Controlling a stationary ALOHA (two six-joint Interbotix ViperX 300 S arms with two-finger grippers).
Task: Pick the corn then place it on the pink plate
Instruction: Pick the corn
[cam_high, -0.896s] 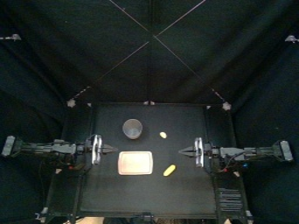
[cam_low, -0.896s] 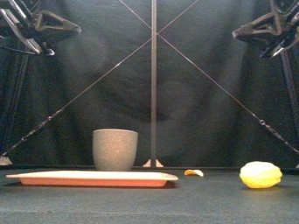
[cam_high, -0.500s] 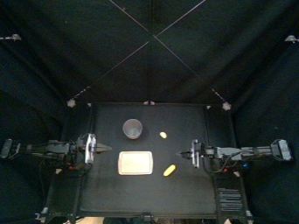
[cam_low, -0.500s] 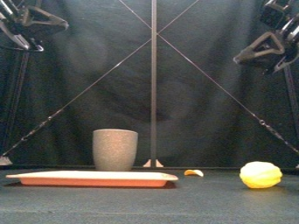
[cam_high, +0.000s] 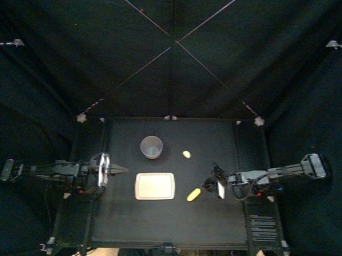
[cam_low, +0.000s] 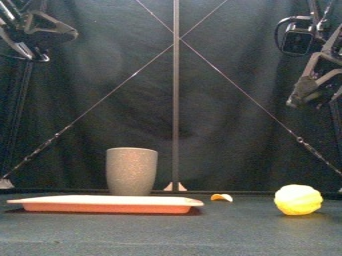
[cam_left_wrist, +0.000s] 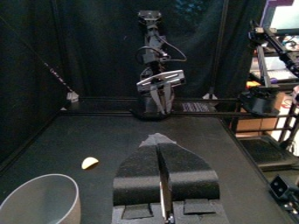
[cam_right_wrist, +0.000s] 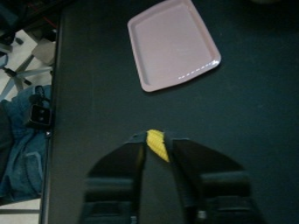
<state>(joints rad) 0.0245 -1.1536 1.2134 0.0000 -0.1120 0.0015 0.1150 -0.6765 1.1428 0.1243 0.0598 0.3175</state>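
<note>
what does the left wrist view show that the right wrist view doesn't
Only the left wrist view shows the grey cup, a small yellow toy piece lying apart from it, and the right arm at the far side. Only the right wrist view shows the pink tray and the corn, which shows right at the tip of the right gripper. Both show the black table, and each has its own gripper in front; in the left wrist view that is the left gripper.

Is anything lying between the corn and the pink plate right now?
Nothing. The top view shows only bare table between the corn and the pink plate.
</note>
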